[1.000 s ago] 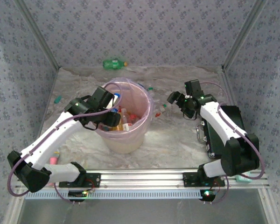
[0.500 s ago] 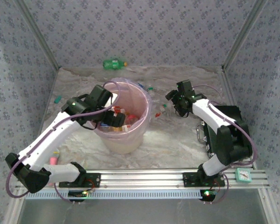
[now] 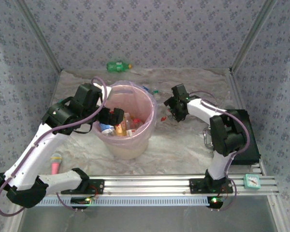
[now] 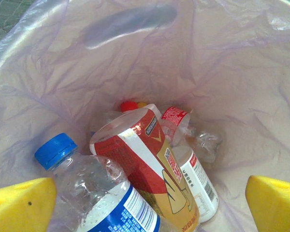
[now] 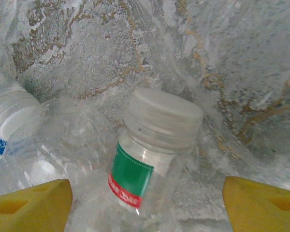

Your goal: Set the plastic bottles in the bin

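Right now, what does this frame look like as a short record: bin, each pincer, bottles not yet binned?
bin: holds several bottles, including a blue-capped bottle and a red-label bottle
left pincer: open over the bin, holding nothing
right pincer: open, straddling a white-capped bottle on the table, not gripping it
outside the bin: green bottle at the table's far edge

White shells [image 3: 36,147] and black joints [image 3: 63,116]; purple cables [image 3: 104,93] loop alongside (yellow pads [image 4: 20,205] tip the left tool [image 4: 145,208] and right tool [image 5: 145,203]).
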Action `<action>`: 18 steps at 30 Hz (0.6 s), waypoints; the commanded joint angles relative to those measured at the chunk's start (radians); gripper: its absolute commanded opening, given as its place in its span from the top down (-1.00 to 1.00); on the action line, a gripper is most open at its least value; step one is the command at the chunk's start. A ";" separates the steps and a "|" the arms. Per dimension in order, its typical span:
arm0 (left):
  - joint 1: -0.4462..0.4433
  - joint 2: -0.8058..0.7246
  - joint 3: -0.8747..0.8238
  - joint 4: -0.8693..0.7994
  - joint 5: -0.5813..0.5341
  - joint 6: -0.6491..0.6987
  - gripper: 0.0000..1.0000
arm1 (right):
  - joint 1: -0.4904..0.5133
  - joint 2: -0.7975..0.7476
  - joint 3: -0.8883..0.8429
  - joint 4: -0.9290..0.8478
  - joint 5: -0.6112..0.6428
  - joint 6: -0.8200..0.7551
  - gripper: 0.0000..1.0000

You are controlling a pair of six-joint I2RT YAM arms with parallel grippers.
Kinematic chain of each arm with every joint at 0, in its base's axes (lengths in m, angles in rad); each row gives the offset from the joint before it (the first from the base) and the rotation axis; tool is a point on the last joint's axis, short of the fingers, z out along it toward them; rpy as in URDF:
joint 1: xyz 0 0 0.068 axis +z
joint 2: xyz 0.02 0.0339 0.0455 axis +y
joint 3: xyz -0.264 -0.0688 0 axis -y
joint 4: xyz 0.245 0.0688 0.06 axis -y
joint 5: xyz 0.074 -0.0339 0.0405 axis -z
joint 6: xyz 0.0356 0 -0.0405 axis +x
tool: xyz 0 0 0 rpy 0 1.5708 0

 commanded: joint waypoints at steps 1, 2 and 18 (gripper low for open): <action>0.003 -0.021 0.014 0.035 -0.008 0.017 -1.00 | 0.005 0.043 0.041 0.023 0.018 0.036 -0.65; 0.002 -0.023 0.013 0.038 -0.007 0.016 -1.00 | 0.004 0.056 0.043 0.028 0.017 0.037 -0.64; 0.003 -0.030 -0.002 0.064 0.009 0.011 -0.99 | 0.001 0.127 0.044 0.062 0.005 0.058 -0.26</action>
